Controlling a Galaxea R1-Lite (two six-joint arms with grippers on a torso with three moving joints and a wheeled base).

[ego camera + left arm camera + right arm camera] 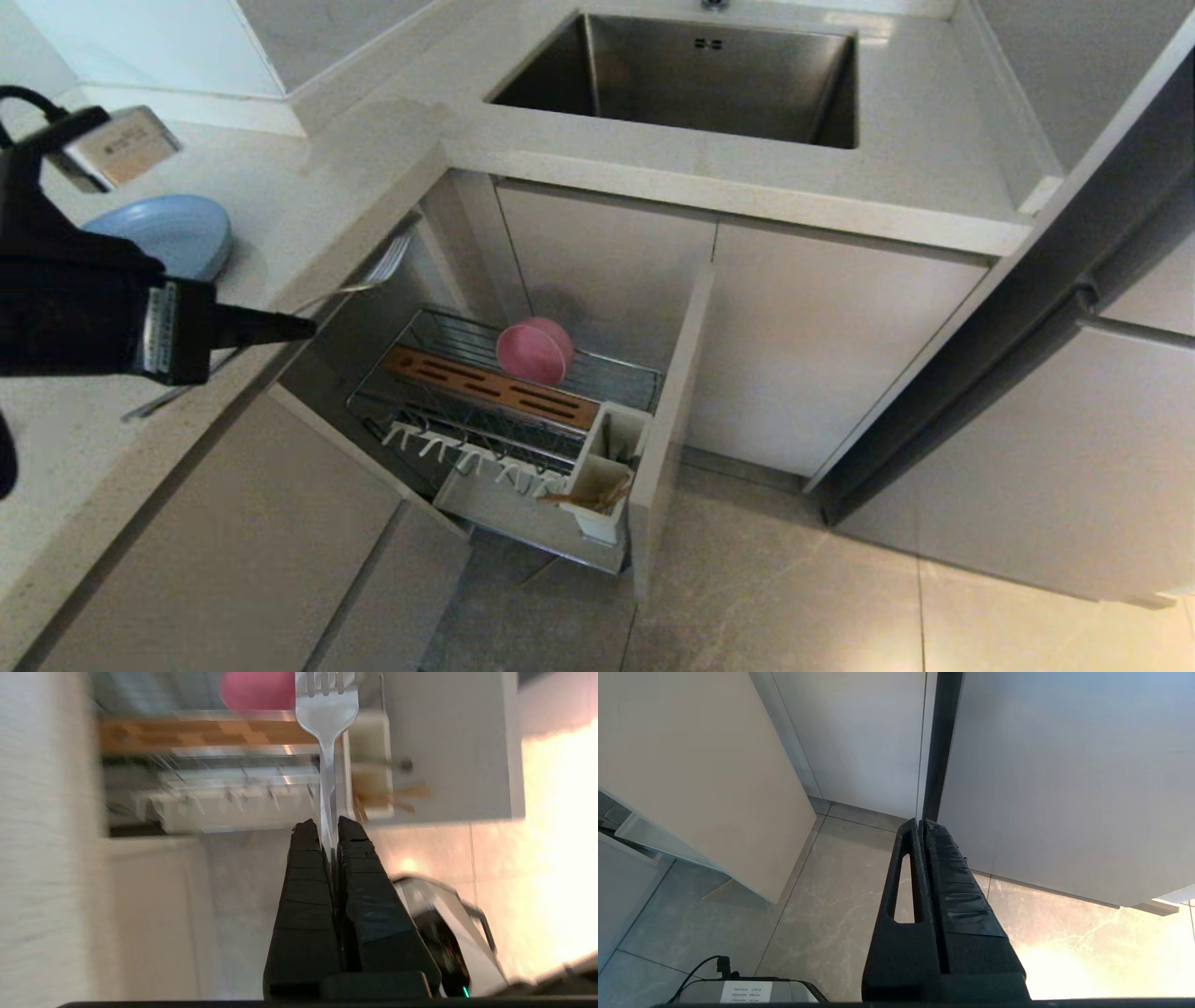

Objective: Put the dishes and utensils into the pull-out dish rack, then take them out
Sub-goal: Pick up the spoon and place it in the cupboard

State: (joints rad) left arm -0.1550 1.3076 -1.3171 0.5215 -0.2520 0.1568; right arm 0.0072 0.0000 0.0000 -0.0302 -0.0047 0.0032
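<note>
The left gripper (329,828) has its two black fingers (306,868) clamped on the handle of a silver fork (327,714), which projects straight out beyond the tips with its tines farthest from the wrist. In the head view the same gripper (303,329) reaches in from the left at the edge of the countertop (308,187), and the fork (378,273) extends past that edge, over the open cabinet bay. Behind the arm, a light-blue plate (173,233) lies on the countertop. Below and ahead, the pull-out dish rack (509,420) stands drawn out from the cabinet. A pink bowl (534,350) rests on edge against the wires at the back of the rack, just behind the slotted wooden strip (490,385). White prongs (467,457) run along the front, and a white utensil cup (607,467) sits at the corner nearest the open door; light wooden sticks in it appear to be the chopsticks (588,499), though blur leaves this uncertain. The steel sink (691,79) is set in the countertop beyond. The right gripper (922,823) hangs parked above the floor tiles (822,914), fingers pressed together and holding nothing.
</note>
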